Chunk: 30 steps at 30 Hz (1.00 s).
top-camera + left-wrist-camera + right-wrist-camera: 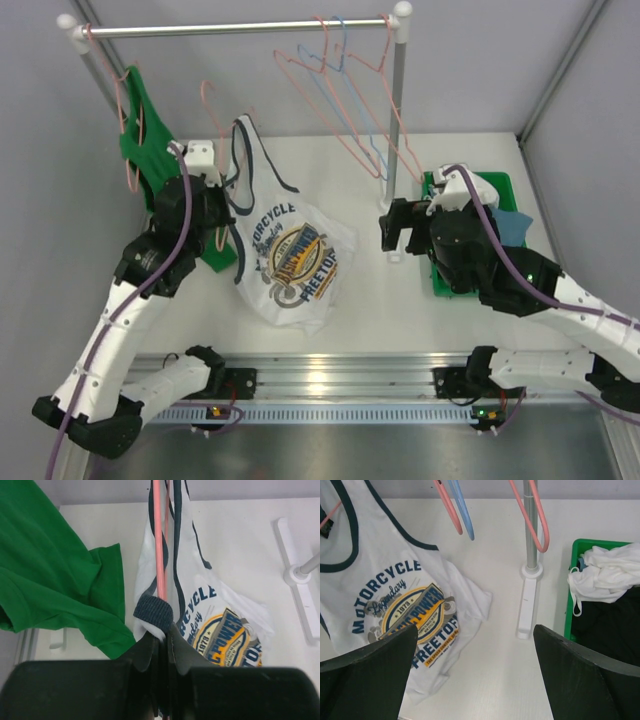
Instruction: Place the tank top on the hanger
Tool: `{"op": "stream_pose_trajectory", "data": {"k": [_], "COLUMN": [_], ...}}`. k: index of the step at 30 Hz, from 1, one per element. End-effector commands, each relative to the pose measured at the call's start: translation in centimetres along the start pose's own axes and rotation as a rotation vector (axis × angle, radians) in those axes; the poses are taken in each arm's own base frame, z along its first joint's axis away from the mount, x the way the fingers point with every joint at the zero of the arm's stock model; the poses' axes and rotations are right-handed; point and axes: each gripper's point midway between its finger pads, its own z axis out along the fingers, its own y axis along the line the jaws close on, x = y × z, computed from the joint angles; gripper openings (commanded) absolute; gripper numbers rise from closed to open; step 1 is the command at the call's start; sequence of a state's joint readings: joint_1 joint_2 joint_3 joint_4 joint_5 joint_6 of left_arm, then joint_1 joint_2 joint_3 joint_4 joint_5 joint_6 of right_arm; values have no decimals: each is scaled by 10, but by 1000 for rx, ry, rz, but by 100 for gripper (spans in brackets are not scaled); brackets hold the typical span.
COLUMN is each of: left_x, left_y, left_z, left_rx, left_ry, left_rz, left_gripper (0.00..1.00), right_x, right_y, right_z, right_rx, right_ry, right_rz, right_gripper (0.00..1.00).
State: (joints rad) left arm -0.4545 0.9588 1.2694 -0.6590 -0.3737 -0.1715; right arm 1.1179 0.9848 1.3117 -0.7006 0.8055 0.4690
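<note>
The white tank top [290, 255] with its motorcycle graphic lies partly on the table, and one navy-trimmed strap is raised to the left. A pink wire hanger [214, 120] runs up through that strap. My left gripper [220, 222] is shut on the hanger wire [159, 545], with the strap's navy trim [153, 611] bunched at its fingertips. In the left wrist view that gripper [165, 630] shows no gap between its jaws. My right gripper [392, 232] stands wide open and empty over bare table, right of the tank top [395, 605]; in its own view it [475, 630] holds nothing.
A green tank top [145, 140] hangs at the left end of the rail [230, 28]. Pink and blue hangers [335, 90] hang near the right post [532, 530]. A green bin [497, 190] of clothes sits under my right arm.
</note>
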Motion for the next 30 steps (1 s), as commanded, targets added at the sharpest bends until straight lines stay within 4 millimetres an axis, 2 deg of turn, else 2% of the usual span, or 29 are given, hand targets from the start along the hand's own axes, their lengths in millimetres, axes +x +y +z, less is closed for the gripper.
{"op": "stream_pose_trajectory", "data": {"k": [1, 2, 6, 10, 16, 25, 30], "left_x": [-53, -65, -75, -101, -124, -129, -132], "left_y": [6, 7, 14, 21, 19, 22, 24], "left_z": [-23, -29, -44, -62, -72, -69, -54], "left_rx": [10, 9, -17, -28, -17, -45, -84], "left_ry": [-121, -140, -123, -167, -170, -135, -125], "left_rz": [-32, -43, -47, -50, -26, 7, 46], "left_gripper": [0, 0, 0, 0, 0, 0, 0], "right_x": [-25, -26, -31, -37, -37, -38, -38], "right_y": [0, 2, 3, 3, 6, 10, 12], "right_z": [-11, -12, -14, -16, -15, -14, -13], "right_rx": [-39, -51, -70, -82, -95, -109, -110], "right_ry": [-42, -42, -52, -71, -71, -70, -67], "right_rz": [1, 0, -12, -17, -23, -21, -25], "right_gripper": [99, 99, 99, 100, 100, 100, 100]}}
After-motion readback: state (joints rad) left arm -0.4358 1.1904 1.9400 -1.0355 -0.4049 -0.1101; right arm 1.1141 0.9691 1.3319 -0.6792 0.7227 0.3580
